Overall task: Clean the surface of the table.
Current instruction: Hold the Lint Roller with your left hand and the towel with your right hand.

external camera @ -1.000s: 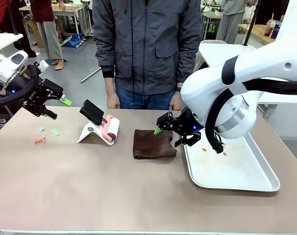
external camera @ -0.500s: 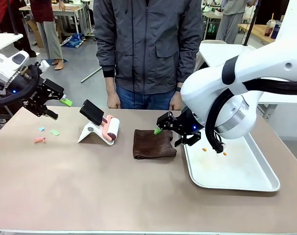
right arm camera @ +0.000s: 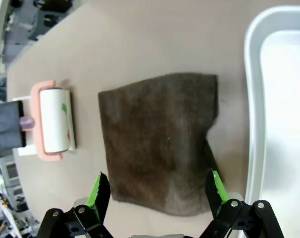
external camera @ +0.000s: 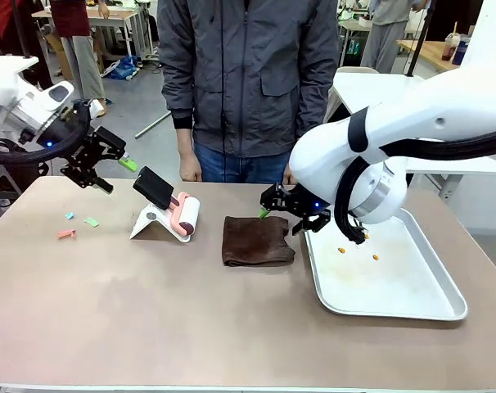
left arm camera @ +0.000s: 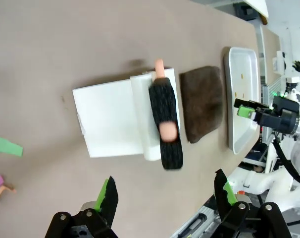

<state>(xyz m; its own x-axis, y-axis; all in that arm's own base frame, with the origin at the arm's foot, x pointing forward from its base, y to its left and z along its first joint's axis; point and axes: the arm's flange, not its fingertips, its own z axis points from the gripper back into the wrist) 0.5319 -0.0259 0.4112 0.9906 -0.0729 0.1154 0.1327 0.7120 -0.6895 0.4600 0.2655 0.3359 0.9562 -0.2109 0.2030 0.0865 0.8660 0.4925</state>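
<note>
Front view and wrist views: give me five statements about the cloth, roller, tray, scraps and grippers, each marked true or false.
1. The cloth lies on the table between the roller and the tray. True.
2. The right gripper is shut on the cloth. False: it is open and empty, pointing at the cloth.
3. A few small orange bits lie in the tray. True.
4. The left gripper holds the roller. False: it is open and empty, and the roller rests on a white stand.
5. Small coloured scraps lie on the table's left part. True.
</note>
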